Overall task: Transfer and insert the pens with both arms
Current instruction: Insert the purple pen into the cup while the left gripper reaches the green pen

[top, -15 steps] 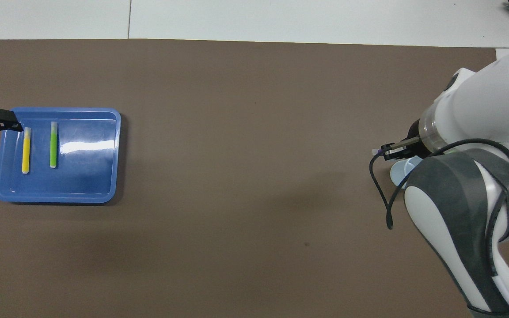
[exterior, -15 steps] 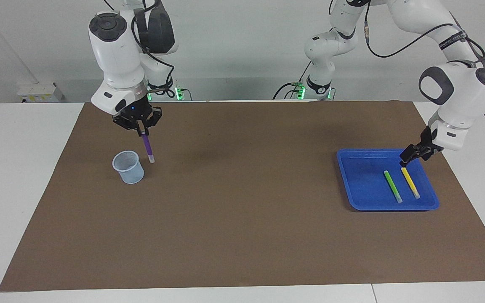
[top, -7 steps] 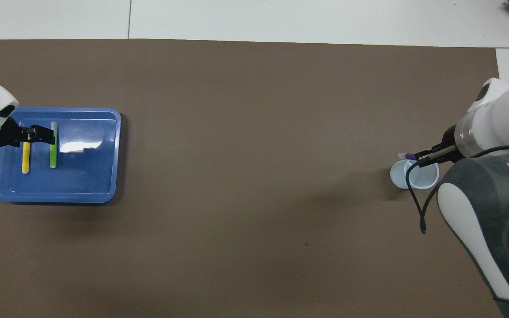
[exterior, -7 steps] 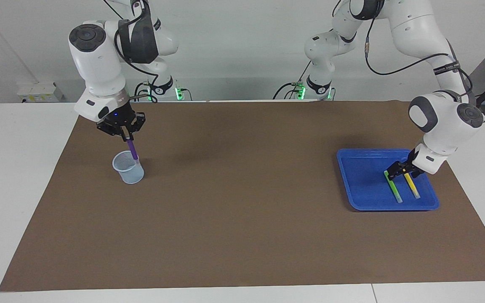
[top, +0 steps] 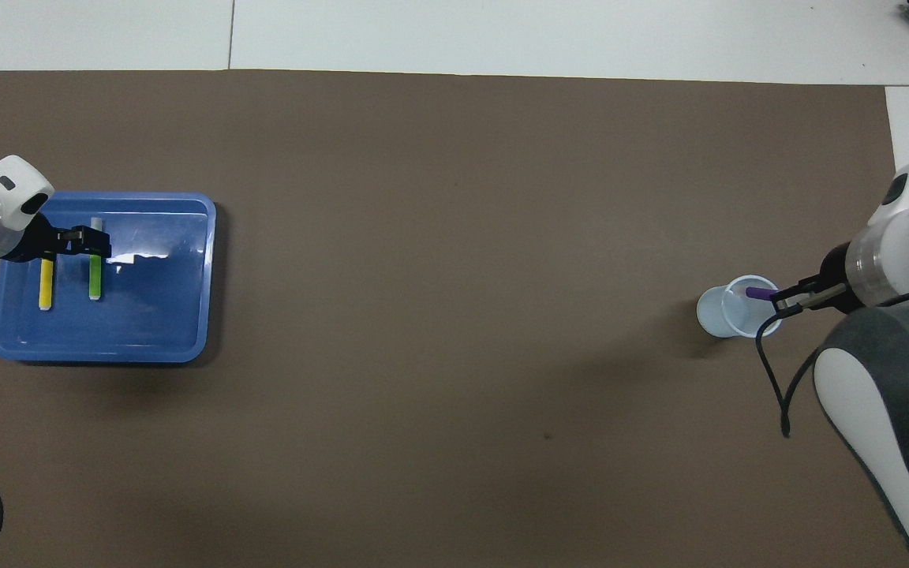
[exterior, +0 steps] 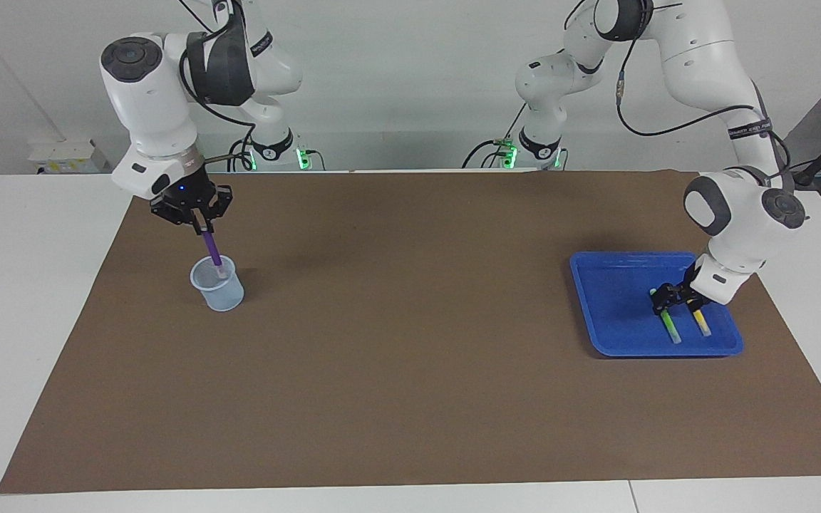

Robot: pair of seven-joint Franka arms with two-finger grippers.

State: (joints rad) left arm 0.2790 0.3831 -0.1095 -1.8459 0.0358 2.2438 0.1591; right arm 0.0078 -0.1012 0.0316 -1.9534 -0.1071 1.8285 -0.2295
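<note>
Both arms [exterior: 710,43] are glossy white, built of rounded segments with dark grey caps at the joints; black cables loop loosely along them; green lights glow at each base. Each ends in a small black gripper: the left gripper [exterior: 670,298], the right gripper [exterior: 202,226].

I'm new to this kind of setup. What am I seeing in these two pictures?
Two white robot arms work at a table covered by a brown mat. One picture faces the robots; the other looks down from above them. The right tool is shut on a purple pen, whose lower end is inside a pale cup. The left tool is down in a blue tray around the green pen, which lies beside a yellow pen.
</note>
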